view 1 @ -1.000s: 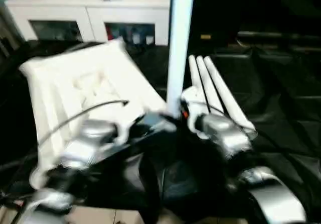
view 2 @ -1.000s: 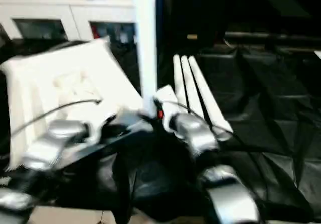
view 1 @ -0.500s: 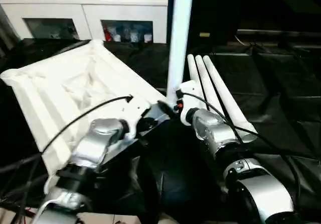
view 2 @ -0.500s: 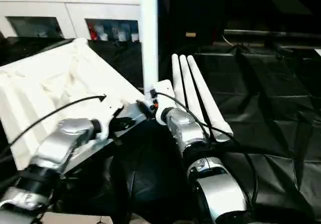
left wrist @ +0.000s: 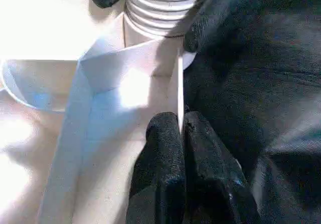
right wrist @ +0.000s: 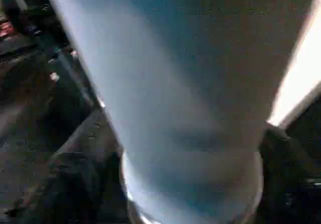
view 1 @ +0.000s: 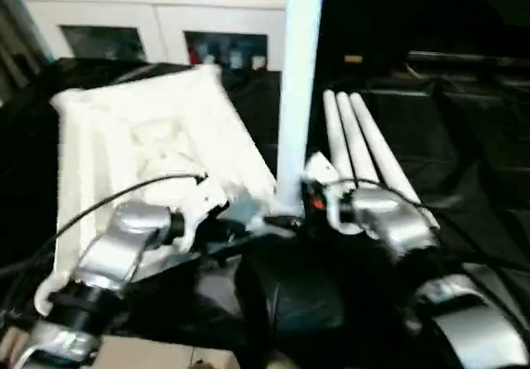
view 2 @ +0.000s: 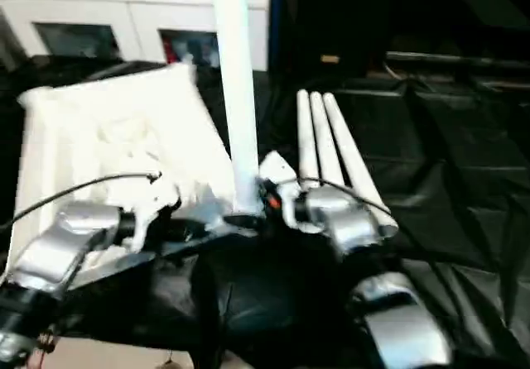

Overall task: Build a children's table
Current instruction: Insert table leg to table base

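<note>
White plastic: the tabletop (view 1: 141,146) lies underside up at centre left of the head frame, ribs showing.
Change: against half a second ago the tabletop's outline sits squarer and more upright in frame; the whole picture has shifted too, so I put much of that down to my head moving.
Upright leg: one leg (view 1: 298,79) stands vertical in the tabletop's near right corner socket, as before; its ribbed end (left wrist: 163,8) sits at the socket.
Left end effector (left wrist: 179,128): closed tight, pinching the thin rim wall of the tabletop beside that socket.
Right end effector (view 1: 308,189): up against the foot of the upright leg; I cannot tell how far apart my fingers stand.
Spare legs: three legs (view 1: 360,150) lie side by side at centre right.
Surface: black crinkled sheeting (view 1: 464,137).
Room: white cabinet (view 1: 149,21) with glass doors, upper left.
Writing: none readable.
</note>
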Tool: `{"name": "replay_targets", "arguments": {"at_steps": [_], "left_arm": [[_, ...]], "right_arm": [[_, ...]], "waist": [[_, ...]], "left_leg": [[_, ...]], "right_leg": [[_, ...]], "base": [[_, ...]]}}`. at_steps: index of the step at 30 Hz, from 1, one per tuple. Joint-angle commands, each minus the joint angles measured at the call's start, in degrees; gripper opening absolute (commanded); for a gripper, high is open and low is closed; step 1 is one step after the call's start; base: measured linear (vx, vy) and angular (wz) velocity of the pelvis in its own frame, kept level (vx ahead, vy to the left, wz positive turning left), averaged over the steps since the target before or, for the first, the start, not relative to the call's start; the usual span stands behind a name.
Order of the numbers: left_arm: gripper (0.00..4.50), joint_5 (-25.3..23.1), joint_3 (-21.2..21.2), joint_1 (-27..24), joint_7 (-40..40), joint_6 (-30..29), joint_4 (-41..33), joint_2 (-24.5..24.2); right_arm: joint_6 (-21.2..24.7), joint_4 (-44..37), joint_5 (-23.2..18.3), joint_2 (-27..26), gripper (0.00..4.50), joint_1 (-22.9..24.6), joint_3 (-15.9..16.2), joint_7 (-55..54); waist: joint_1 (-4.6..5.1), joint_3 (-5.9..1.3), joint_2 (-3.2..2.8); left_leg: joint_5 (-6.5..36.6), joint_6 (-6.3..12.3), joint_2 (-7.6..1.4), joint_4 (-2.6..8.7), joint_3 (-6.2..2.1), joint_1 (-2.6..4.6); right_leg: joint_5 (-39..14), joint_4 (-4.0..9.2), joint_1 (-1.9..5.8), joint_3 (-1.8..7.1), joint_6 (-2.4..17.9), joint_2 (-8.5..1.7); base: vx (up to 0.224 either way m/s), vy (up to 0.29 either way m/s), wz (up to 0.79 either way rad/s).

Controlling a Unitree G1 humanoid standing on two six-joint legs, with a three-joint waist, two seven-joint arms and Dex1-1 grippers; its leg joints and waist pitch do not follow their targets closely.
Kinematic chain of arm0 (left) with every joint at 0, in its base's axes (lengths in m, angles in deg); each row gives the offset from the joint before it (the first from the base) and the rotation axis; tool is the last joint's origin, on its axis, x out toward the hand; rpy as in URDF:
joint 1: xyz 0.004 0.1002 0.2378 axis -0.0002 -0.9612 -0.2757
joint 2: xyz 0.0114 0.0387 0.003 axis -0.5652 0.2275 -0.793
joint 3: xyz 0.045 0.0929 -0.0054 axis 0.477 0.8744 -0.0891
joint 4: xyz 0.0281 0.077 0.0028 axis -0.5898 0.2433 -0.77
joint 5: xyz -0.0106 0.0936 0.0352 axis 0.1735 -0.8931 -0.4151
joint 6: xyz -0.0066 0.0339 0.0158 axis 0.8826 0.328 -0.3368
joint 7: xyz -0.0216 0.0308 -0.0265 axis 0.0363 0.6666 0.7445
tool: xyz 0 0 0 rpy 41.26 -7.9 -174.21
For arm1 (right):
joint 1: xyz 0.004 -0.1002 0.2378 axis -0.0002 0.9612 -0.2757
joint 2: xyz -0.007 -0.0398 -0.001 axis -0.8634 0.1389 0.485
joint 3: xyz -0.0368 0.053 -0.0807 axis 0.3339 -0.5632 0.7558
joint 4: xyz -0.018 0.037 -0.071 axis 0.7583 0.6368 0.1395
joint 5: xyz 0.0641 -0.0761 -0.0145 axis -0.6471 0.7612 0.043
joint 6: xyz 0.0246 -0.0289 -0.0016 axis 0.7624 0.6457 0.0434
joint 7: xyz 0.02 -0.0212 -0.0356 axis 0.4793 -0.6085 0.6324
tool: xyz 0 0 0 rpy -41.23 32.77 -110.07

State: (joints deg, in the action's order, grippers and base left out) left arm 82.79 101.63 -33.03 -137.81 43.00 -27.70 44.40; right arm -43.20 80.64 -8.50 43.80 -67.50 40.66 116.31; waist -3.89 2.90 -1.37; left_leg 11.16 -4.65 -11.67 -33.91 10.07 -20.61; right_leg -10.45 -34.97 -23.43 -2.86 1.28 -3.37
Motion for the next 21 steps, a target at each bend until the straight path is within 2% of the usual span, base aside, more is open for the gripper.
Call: {"name": "replay_targets", "arguments": {"at_steps": [1, 3, 5, 8, 11, 13, 14, 15, 16, 17, 18, 19, 21], "left_arm": [[0.00, 2.47, 2.36, 0.62, -3.47, 1.59, -2.90, 1.00], [0.00, 2.90, 2.40, 0.59, -4.20, 1.58, -3.04, 0.59], [0.00, 3.13, 2.50, 0.55, -4.67, 1.54, -3.21, 0.21], [0.00, 3.08, 2.50, 0.54, -4.76, 1.67, -3.05, 0.08], [0.00, 2.68, 1.56, 0.77, -2.39, 1.45, -2.22, 1.25], [0.00, 0.95, 0.63, 1.86, 2.98, 0.85, -0.21, 3.34], [0.00, 0.06, 0.18, 2.51, 5.98, -0.06, 0.75, 4.44], [0.00, 0.06, 0.18, 2.51, 5.98, -0.06, 0.75, 4.44], [0.00, -1.79, -0.78, 4.13, 12.60, -3.71, 2.53, 6.88], [0.00, -2.42, -1.14, 4.74, 15.02, -5.60, 3.05, 7.81], [0.00, -2.71, -1.93, 5.32, 17.84, -7.55, 3.40, 9.18], [0.00, -2.74, -2.62, 5.74, 19.85, -8.87, 3.62, 10.29], [0.00, -2.67, -3.50, 6.37, 23.00, -10.26, 3.64, 12.55]], "right_arm": [[1.07, -2.54, -0.95, -1.20, 3.31, 1.13, 3.57, 3.93], [1.78, -3.57, -0.97, -1.00, 3.31, 1.60, 3.64, 4.90], [2.44, -4.53, -1.10, -1.02, 3.01, 2.03, 3.68, 5.35], [3.73, -5.82, -1.45, -1.19, 2.93, 2.76, 4.21, 5.79], [3.36, -5.88, -0.76, -2.44, 2.82, 3.47, 4.16, 3.02], [2.60, -1.60, 1.78, -5.27, 2.81, 2.09, 2.62, -7.33], [1.10, 1.57, 3.47, -6.84, 2.81, 0.92, 1.66, -14.60], [1.10, 1.57, 3.47, -6.84, 2.80, 0.92, 1.66, -14.60], [1.18, 7.93, 4.24, -10.17, 2.80, -2.03, -1.32, -27.68], [1.71, 9.82, 3.91, -11.37, 2.79, -2.99, -2.48, -31.51], [2.77, 11.46, 3.00, -12.74, 2.79, -3.96, -3.88, -34.92], [3.35, 12.41, 2.34, -13.71, 2.78, -4.56, -4.75, -36.87], [4.00, 14.32, 0.57, -16.14, 2.77, -5.93, -6.89, -41.43]], "waist": [[0.02, -3.42, -0.05], [-0.10, -3.44, -0.20], [-0.06, -3.46, -0.18], [-0.08, -3.46, -0.06], [-0.01, -3.53, -0.03], [0.22, -3.26, -0.06], [0.55, -3.11, -0.03], [0.80, -3.06, -0.09], [1.04, -2.93, -0.02], [1.62, -2.55, -0.09], [1.73, -2.69, -0.14], [2.07, -2.67, 0.11], [2.12, -2.78, 0.15]], "left_leg": [[10.19, 3.14, -1.60, 3.93, -0.09, 0.29], [10.32, 2.84, -1.61, 3.98, -0.13, 0.39], [10.55, 2.47, -1.62, 4.02, -0.16, 0.38], [10.31, 2.24, -1.55, 4.02, -0.18, 0.38], [9.76, 2.17, -1.50, 3.96, -0.18, 0.28], [10.56, 1.60, -1.40, 4.14, -0.21, 0.29], [12.07, 0.74, -1.34, 4.29, -0.27, 0.48], [12.88, 0.16, -1.29, 4.29, -0.30, 0.58], [14.25, -0.85, -1.17, 4.39, -0.49, 0.77], [16.16, -1.65, -0.99, 4.59, -0.66, 0.92], [17.01, -2.00, -0.98, 4.50, -0.80, 1.08], [17.39, -1.95, -0.95, 4.49, -0.85, 1.13], [17.26, -1.25, -0.95, 4.46, -0.80, 1.02]], "right_leg": [[-10.30, 3.79, 2.99, 2.36, 13.70, -3.98], [-10.86, 3.83, 2.97, 2.39, 13.47, -4.00], [-11.08, 3.82, 2.95, 2.38, 13.50, -3.99], [-11.32, 3.90, 3.01, 2.40, 13.17, -3.99], [-10.73, 3.83, 3.06, 2.40, 13.12, -3.99], [-12.31, 4.09, 2.87, 2.41, 12.89, -4.00], [-15.33, 4.39, 2.72, 2.40, 12.33, -4.06], [-17.24, 4.51, 2.54, 2.43, 12.13, -4.17], [-21.32, 4.87, 2.61, 2.37, 10.85, -4.25], [-25.69, 5.34, 2.39, 2.28, 9.64, -4.24], [-27.25, 5.35, 2.40, 2.17, 9.08, -4.32], [-28.22, 5.57, 2.30, 2.23, 8.50, -4.36], [-27.53, 5.82, 2.24, 2.27, 8.05, -4.26]], "base": [[0.000, 0.000, 0.00], [0.000, 0.000, 0.00], [0.000, 0.000, 0.00], [0.000, 0.000, 0.00], [0.000, 0.000, 0.00], [0.000, 0.000, 0.00], [0.000, 0.000, 0.00], [0.000, 0.000, 0.00], [0.000, 0.000, 0.00], [0.000, 0.000, 0.00], [0.000, 0.000, 0.00], [0.000, 0.000, 0.00], [0.000, 0.000, 0.00]]}}
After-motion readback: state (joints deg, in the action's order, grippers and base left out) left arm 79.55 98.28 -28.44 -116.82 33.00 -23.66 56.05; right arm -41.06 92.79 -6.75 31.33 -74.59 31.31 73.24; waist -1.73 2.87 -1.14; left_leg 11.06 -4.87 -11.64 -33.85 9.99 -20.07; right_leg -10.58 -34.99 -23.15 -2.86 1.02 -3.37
